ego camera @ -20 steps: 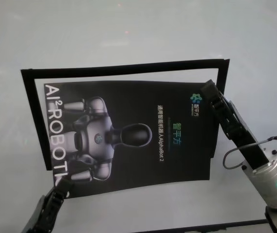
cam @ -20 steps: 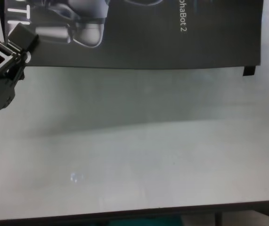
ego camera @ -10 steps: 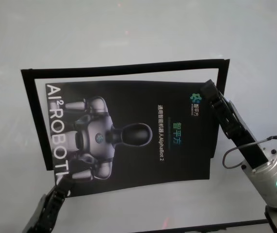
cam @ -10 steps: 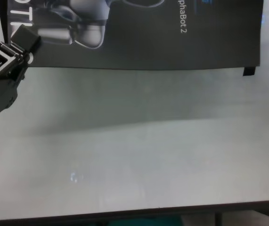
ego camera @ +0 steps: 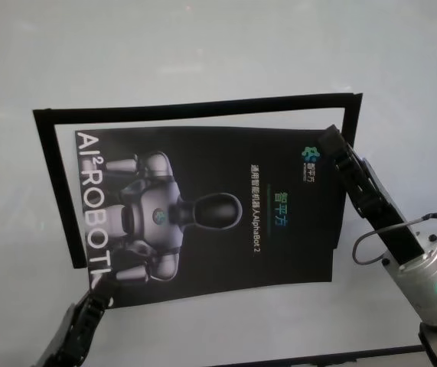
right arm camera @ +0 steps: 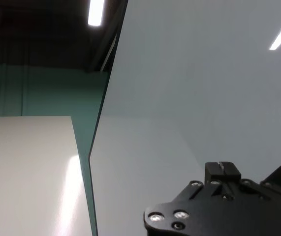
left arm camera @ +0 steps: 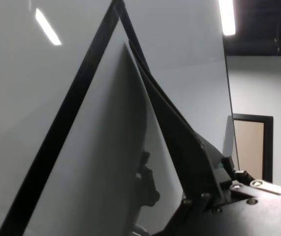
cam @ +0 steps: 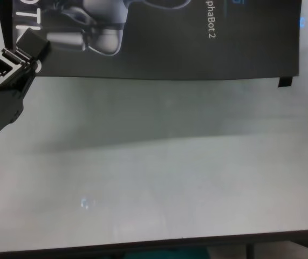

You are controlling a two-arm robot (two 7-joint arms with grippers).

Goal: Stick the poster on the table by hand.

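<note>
Poster position: the poster (ego camera: 210, 206) is held up off the table (ego camera: 203, 61), inside a frame of black tape strips (ego camera: 195, 105) that runs along its far, left and right sides.
Poster look: dark sheet, silvery robot figure lying sideways, pale "AI²ROBOT" lettering down the left edge, a small logo near the right edge.
Left gripper: the left gripper (ego camera: 100, 281) sits at the poster's near-left corner; whether its fingers are spread or pressed together cannot be told.
Right gripper: the right gripper (ego camera: 331, 144) rests at the poster's far-right edge; its finger state cannot be told either.
Head view only: whole poster and tape frame.
Chest view only: the near edge of the poster (cam: 197, 54), a short tape stub (cam: 286, 82) at its right corner, the left gripper's square pad (cam: 32, 44) touching the sheet, and the table's dark front edge (cam: 154, 244).
Left wrist view only: the poster (left arm camera: 179, 147) seen edge-on, lifted off the table.
</note>
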